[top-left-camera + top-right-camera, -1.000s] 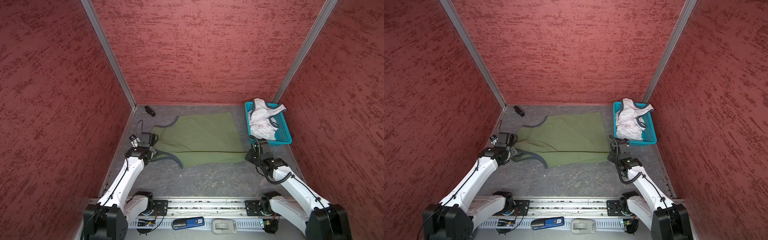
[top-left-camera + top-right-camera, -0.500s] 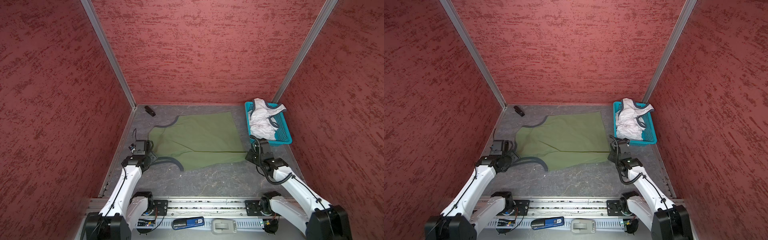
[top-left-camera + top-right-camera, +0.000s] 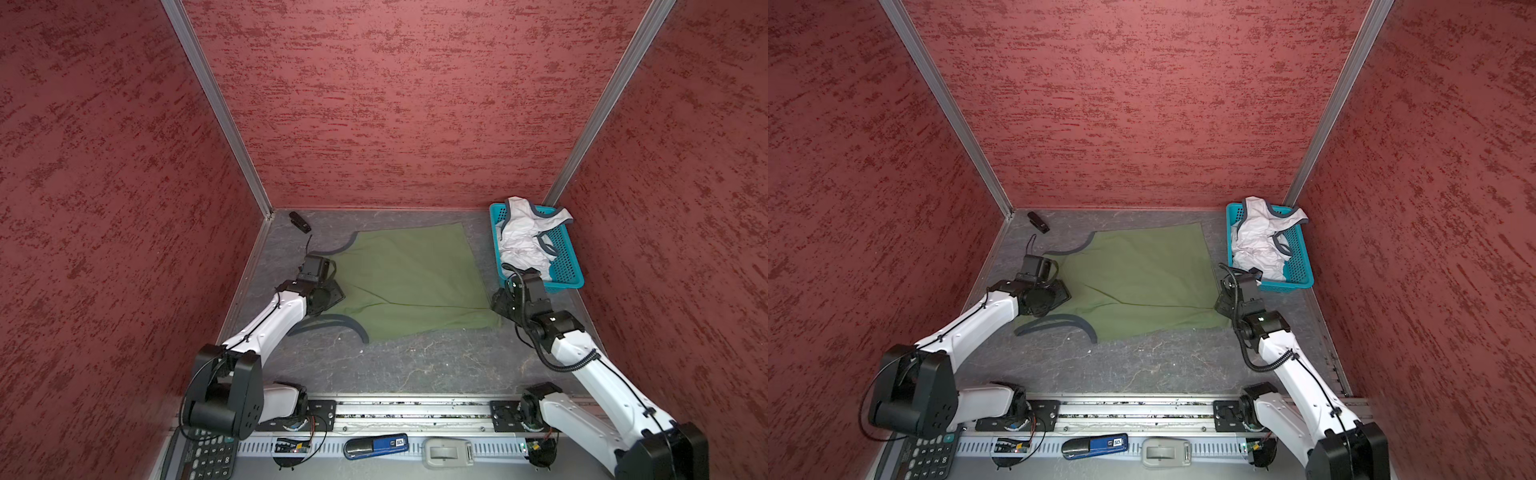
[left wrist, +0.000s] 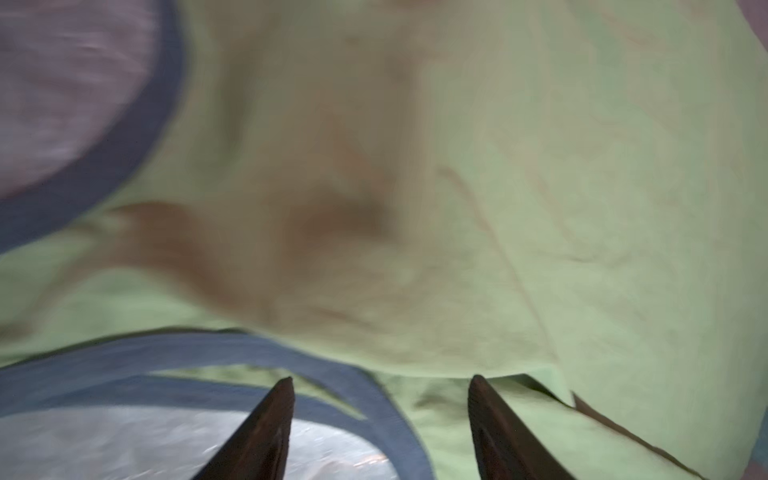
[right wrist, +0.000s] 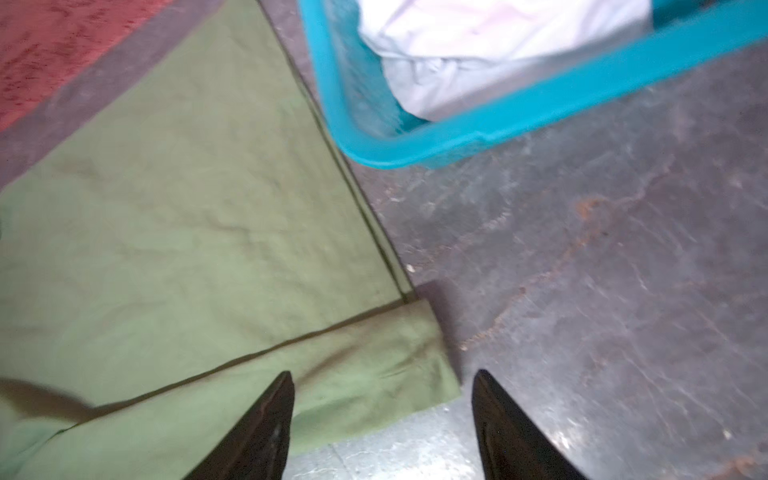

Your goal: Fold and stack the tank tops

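Note:
The olive green tank top [image 3: 407, 274] [image 3: 1133, 274] lies spread on the grey table, its near edge folded over along a straight crease. My left gripper [image 3: 332, 296] [image 4: 380, 384] hovers open over the strap end, above the grey trim [image 4: 357, 390]. My right gripper [image 3: 496, 305] [image 5: 382, 378] stands open at the folded near right corner [image 5: 419, 365], gripping nothing. The white tank top [image 3: 525, 237] [image 5: 478, 50] lies crumpled in the turquoise basket [image 3: 567, 266] [image 5: 519, 112].
Red walls close in the left, back and right sides. A small black object [image 3: 300, 221] lies at the back left corner. By the front rail are a calculator [image 3: 203, 455], a blue device [image 3: 376, 445] and a grey device [image 3: 446, 451].
My right gripper has opened and let go of the green top's near right corner. My left arm pulled back toward the front, then swung right over the strap end, jaws open.

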`<move>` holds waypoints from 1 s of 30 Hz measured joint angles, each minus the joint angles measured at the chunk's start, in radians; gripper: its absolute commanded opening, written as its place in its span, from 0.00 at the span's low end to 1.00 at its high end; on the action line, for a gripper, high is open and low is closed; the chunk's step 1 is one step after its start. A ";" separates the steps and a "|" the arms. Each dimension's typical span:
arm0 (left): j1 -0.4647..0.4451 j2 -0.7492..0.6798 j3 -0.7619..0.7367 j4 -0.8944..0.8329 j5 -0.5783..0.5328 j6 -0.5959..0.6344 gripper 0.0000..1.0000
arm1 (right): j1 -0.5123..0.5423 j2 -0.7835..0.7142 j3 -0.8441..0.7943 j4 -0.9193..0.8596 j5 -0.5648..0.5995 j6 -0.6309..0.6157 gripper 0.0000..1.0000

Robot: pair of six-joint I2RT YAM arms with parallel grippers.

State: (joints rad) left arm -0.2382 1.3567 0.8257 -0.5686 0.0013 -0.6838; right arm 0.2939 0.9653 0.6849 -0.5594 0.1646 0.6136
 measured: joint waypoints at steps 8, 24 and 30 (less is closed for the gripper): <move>-0.192 0.137 0.024 0.057 0.045 -0.038 0.69 | 0.195 0.288 0.096 0.089 -0.030 0.000 0.70; -0.262 -0.037 -0.230 0.158 0.061 -0.137 0.72 | 0.203 0.481 -0.016 0.193 -0.070 0.084 0.67; -0.255 -0.183 -0.310 0.085 0.057 -0.161 0.76 | 0.222 0.289 -0.143 0.130 -0.100 0.163 0.68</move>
State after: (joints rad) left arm -0.4934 1.1736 0.5159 -0.4831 0.0586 -0.8444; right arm 0.5156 1.2541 0.5419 -0.4290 0.0650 0.7765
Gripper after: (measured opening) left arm 0.757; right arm 0.678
